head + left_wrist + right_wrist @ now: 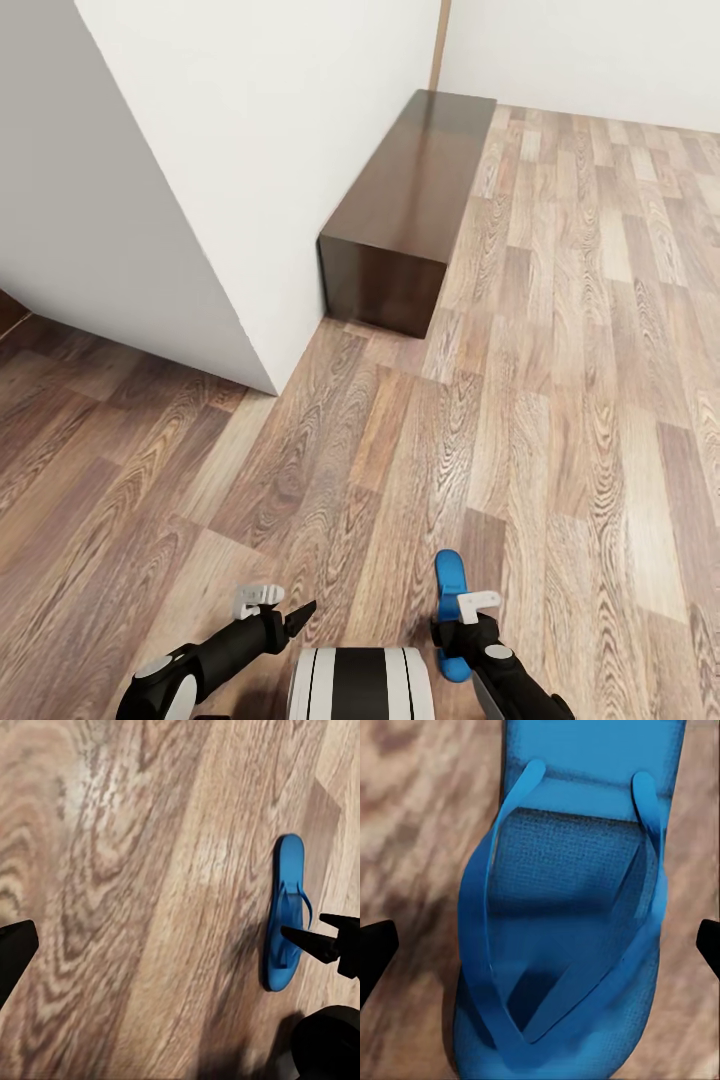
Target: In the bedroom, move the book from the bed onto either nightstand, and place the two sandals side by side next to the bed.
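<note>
Here a bright blue sandal (562, 915) with V-shaped straps lies flat between the right hand's (540, 945) spread fingers.

One bright blue sandal (449, 582) lies flat, straps up, on my plank floor (560, 400) at five o'clock

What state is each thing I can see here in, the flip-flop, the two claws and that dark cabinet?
Sandal: flat on the floor, straps up, between the right gripper's fingers, not gripped.
Right gripper: open, low over the sandal.
Left gripper: open, empty, above bare floor.
Cabinet: standing against the wall, top bare; whether it has drawers or doors cannot be told.
</note>
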Tool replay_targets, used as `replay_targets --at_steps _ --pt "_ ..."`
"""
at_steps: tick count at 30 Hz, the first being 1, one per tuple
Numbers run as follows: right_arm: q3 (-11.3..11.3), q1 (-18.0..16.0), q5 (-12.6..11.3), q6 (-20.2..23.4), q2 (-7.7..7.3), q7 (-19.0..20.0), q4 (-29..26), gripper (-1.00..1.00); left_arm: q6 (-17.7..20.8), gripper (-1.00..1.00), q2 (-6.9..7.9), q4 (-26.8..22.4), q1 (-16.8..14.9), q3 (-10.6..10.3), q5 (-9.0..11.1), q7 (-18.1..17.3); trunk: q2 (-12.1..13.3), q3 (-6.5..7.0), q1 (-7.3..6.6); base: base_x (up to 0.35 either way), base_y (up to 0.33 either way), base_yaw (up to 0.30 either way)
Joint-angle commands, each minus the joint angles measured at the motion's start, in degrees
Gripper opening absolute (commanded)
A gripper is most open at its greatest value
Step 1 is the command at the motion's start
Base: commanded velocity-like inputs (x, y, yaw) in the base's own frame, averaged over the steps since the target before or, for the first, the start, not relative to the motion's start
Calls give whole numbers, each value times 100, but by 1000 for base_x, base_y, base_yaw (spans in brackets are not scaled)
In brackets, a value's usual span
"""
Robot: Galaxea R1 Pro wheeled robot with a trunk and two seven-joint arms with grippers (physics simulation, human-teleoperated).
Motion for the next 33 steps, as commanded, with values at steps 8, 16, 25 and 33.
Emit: replay_targets --at_steps 8,16,25,33 --pt "28 0 23 43 -1 -34 -10 100 48 100 4 -4 -1 -7 59 11 -1 -3 -1 9 -49 0" --pt "28 0 24 43 -1 -34 -10 100 48 100 4 -3 -1 -7 59 10 -1 -3 -1 1 -4 0" --pt "28 0 27 42 6 -34 -10 100 48 100 4 -3 -1 -8 59 12 -1 -3 -1 0 0 0" --pt "28 0 25 41 8 -34 -10 100 48 100 4 -4 -1 -5 59 12 -1 -3 -1 0 0 0"
